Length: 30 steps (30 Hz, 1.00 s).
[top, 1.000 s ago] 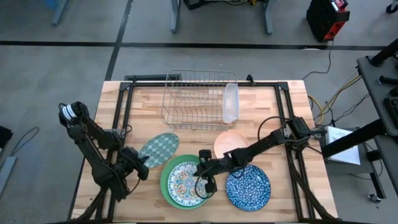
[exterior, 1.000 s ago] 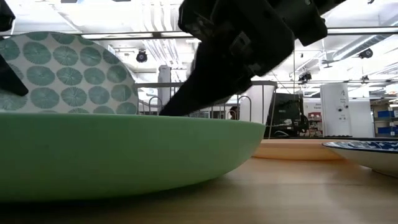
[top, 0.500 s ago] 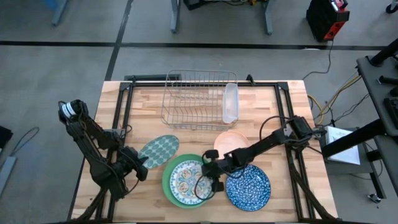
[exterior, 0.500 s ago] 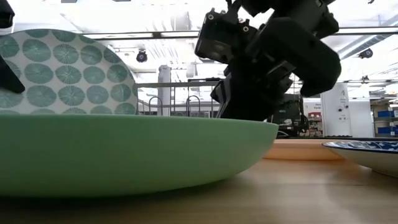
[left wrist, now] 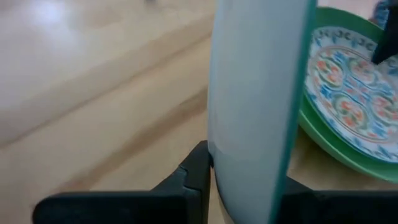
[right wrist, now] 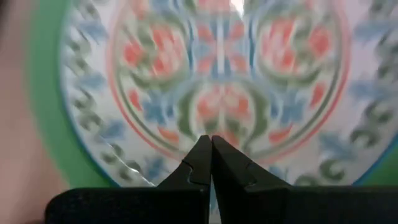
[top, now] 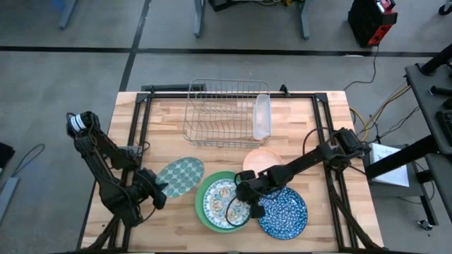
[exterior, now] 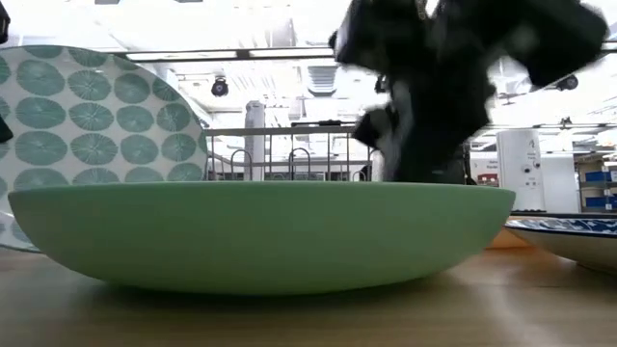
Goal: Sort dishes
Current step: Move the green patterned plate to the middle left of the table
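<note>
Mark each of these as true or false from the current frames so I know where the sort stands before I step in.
1. The floral plate lies inside the green plate. True.
2. The left gripper is shut on the dotted plate. True; the left wrist view shows its fingers clamping the plate's edge.
3. The blue speckled plate stands in the wire rack. False; it lies flat on the table, right of the green plate.
4. The right gripper is wide open above the peach bowl. False; it is shut, at the floral plate.
5. The wire rack holds two plates. False; no plates stand in it.
</note>
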Tool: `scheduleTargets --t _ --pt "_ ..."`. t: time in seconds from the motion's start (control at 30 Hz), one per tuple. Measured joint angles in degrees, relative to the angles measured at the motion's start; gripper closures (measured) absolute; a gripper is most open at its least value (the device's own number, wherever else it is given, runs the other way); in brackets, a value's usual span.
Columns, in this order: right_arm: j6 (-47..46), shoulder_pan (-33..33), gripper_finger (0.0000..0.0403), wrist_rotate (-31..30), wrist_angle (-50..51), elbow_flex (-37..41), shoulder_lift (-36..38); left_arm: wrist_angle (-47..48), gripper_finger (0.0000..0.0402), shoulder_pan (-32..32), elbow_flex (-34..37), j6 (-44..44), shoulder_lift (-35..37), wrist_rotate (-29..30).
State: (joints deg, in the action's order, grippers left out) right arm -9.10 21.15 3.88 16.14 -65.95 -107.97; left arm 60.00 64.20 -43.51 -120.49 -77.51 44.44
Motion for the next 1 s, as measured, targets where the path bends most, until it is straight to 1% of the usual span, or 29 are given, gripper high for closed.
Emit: scheduleTargets --t 0.13,0.23,0.3,0.4,0.5,0.57,0.6,0.7,0.77,0.83,1.0 --pt "0.19 -0.15 0.0403 -1.81 -1.55 -0.24 3.47 -2.96 0.0364 0.64 0.02 0.28 0.49 -0.58" --pt "0.69 -0.43 0.0403 -7.36 -3.48 -0.15 4.29 -5.3 0.0364 1.21 0.0 1.6 0.72 -2.39" --pt "0.82 -1.36 0.04 -10.8 -8.02 -0.18 4.73 -6.63 0.0364 1.5 0.02 2.55 0.74 -1.94" --pt "1.17 -4.24 0.0379 -11.3 -14.49 -0.32 4.59 -7.03 0.0365 2.0 -0.72 3.41 0.74 -2.33" --pt "-1.56 -8.21 0.0344 -11.27 -19.74 -0.3 3.85 -7.14 0.0365 2.14 -1.38 3.35 0.76 -5.21" --pt "-4.49 -11.06 0.0319 -10.11 -23.24 -0.3 3.53 -7.5 0.0365 2.14 -1.55 2.97 0.82 -6.77" --pt "-5.19 -12.31 0.0307 -8.51 -24.39 -0.33 3.29 -7.54 0.0364 2.16 -1.55 2.95 0.82 -7.01" --pt "-6.54 -15.19 0.0272 -1.78 -29.66 -0.33 1.79 -7.51 0.0364 2.16 -1.51 2.96 0.82 -7.11" --pt "-7.65 -16.07 0.0252 1.52 -33.18 -0.33 0.83 -7.48 0.0364 2.16 -1.47 2.95 0.82 -7.28" --pt "-8.02 -16.52 0.0236 2.38 -35.31 -0.6 -0.1 -7.47 0.0364 2.16 -1.46 2.87 0.82 -7.34" --pt "-6.09 -16.32 0.0212 2.12 -34.99 -4.03 -3.68 -7.3 0.0364 2.14 -1.41 2.99 0.82 -7.33"
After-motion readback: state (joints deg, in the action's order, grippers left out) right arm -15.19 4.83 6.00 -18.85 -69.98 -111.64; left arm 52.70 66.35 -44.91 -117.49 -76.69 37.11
